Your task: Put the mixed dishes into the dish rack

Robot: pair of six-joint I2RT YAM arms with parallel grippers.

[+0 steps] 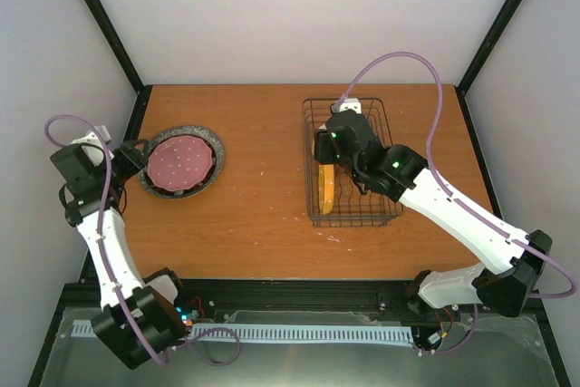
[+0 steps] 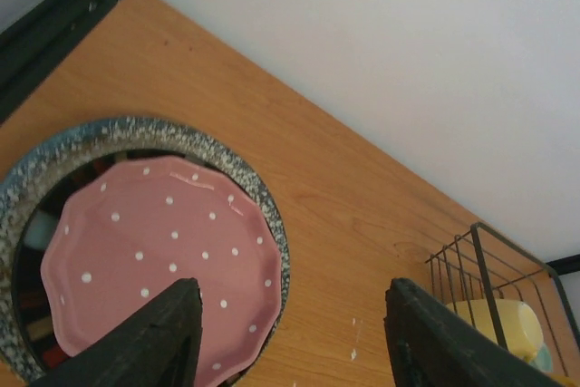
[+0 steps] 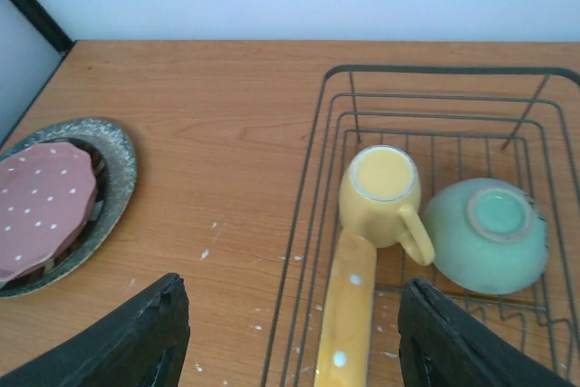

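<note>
The maroon-pink speckled plate (image 1: 179, 160) lies on the larger grey speckled plate (image 1: 215, 157) at the table's left. My left gripper (image 1: 136, 159) is open and empty at their left edge; in the left wrist view the gripper (image 2: 294, 337) hangs over the pink plate (image 2: 163, 260) and the grey rim (image 2: 227, 147). The dish rack (image 1: 355, 220) holds the orange-yellow plate (image 3: 349, 314) on edge, the yellow mug (image 3: 381, 192) and the pale green bowl (image 3: 485, 233) upside down. My right gripper (image 3: 294, 337) is open and empty above the rack's left side (image 1: 333, 153).
The rack (image 3: 435, 70) stands right of centre on a wooden table (image 1: 263, 206). Black frame posts rise at the back corners. White walls close in the back and sides. The two stacked plates also show at the left of the right wrist view (image 3: 41, 206).
</note>
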